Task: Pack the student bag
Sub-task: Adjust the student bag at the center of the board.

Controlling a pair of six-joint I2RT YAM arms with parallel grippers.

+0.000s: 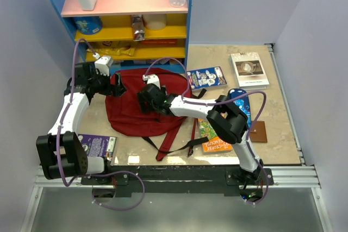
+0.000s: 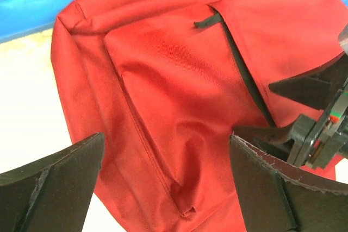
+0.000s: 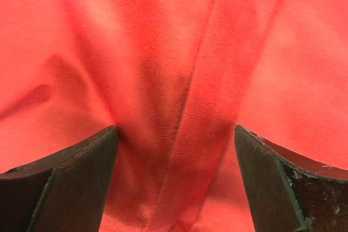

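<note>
The student bag (image 1: 133, 118) is a dark red backpack lying flat in the middle of the table, with its black-edged straps (image 1: 174, 145) trailing toward the near edge. My left gripper (image 1: 116, 88) hovers open over the bag's far left part; in the left wrist view (image 2: 167, 183) the front pocket seam and a black zipper (image 2: 244, 74) lie beneath it. My right gripper (image 1: 145, 101) is down on the bag's upper middle. Its jaws are open and straddle a raised fold of red fabric (image 3: 185, 112), without pinching it. The right gripper's fingers (image 2: 304, 88) also show in the left wrist view.
Books lie right of the bag: a blue one (image 1: 206, 77), a white one (image 1: 248, 69) and an orange-green one (image 1: 213, 134). A blue pencil case (image 1: 240, 101) and a brown card (image 1: 259, 131) sit further right. A purple book (image 1: 98, 145) lies near left. A colourful shelf (image 1: 125, 20) stands behind.
</note>
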